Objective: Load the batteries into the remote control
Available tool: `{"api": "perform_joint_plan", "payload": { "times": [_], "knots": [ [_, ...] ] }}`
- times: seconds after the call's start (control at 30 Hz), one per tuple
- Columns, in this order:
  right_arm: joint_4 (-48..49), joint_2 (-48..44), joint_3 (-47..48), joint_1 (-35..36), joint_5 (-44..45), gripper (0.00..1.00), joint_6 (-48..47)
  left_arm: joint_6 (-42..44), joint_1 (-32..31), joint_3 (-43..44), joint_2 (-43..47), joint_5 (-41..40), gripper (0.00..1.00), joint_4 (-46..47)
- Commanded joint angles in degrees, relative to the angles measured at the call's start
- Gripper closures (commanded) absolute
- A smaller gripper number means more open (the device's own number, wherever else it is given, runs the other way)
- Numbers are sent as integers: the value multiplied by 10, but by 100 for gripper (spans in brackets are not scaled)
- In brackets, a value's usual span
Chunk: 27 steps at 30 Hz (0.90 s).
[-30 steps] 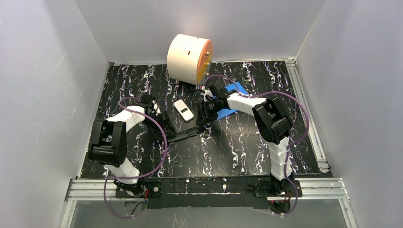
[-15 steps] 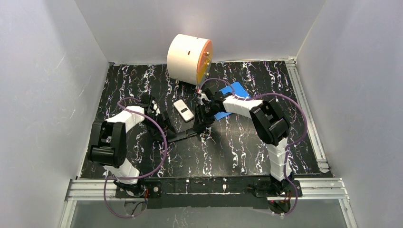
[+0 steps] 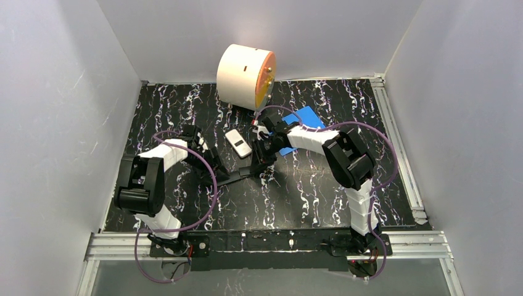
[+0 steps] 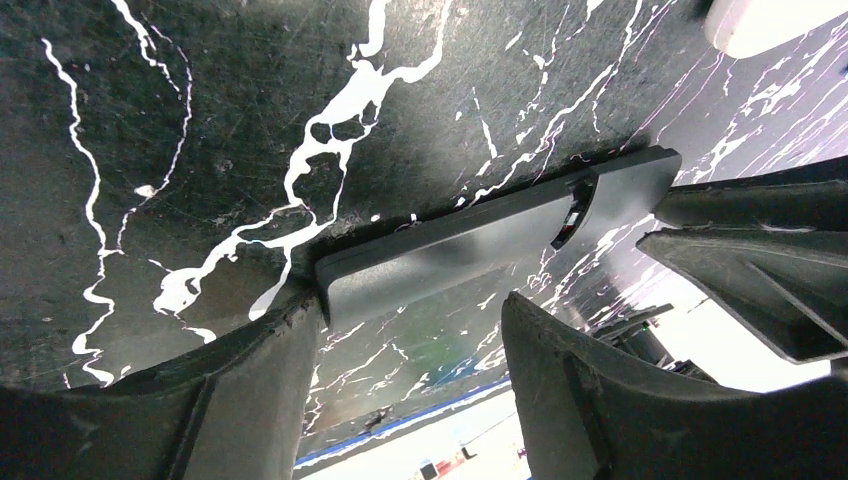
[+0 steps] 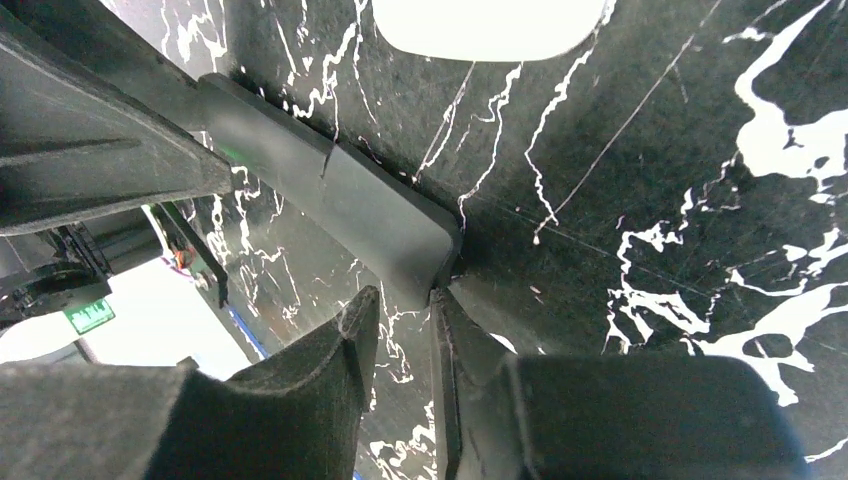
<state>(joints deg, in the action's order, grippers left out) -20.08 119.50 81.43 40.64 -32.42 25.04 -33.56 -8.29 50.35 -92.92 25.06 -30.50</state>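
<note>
The black remote is seen lying flat on the table, stretched between the two grippers. One end is set between the fingers of the left gripper, which are spread wide apart. That end is touched by one finger and is well clear of the other. A small silvery spot is seen at a seam toward the remote's far end, too small to be identified. That far end is met by the tips of the right gripper. Its fingers are held nearly together, with only a narrow slit between them. Whether the remote's corner is pinched cannot be told. A white remote is seen just beyond the right fingertips, apart from the black one. Behind the right wrist a blue sheet is laid, and farther off a white drum with an orange face is seen.
</note>
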Motion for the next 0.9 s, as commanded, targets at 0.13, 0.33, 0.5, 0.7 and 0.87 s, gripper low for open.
{"api": "perform_joint_plan", "payload": {
  "times": [0.13,0.33,0.5,0.7,0.87],
  "knots": [
    [-24,-6,-11,12,6,70,-64,-8,1,-19,2,12,37,4],
    [-35,-34,-2,17,53,69,-128,-4,1,-18,1,9,37,4],
    [-37,-75,20,18,92,58,-122,3,1,-15,-1,-1,37,0],
    [-31,-59,39,22,134,47,-84,7,1,-12,-5,-4,37,-1],
    [-49,-17,81,39,184,47,-54,11,1,-13,-7,-7,37,-4]
  ]
}}
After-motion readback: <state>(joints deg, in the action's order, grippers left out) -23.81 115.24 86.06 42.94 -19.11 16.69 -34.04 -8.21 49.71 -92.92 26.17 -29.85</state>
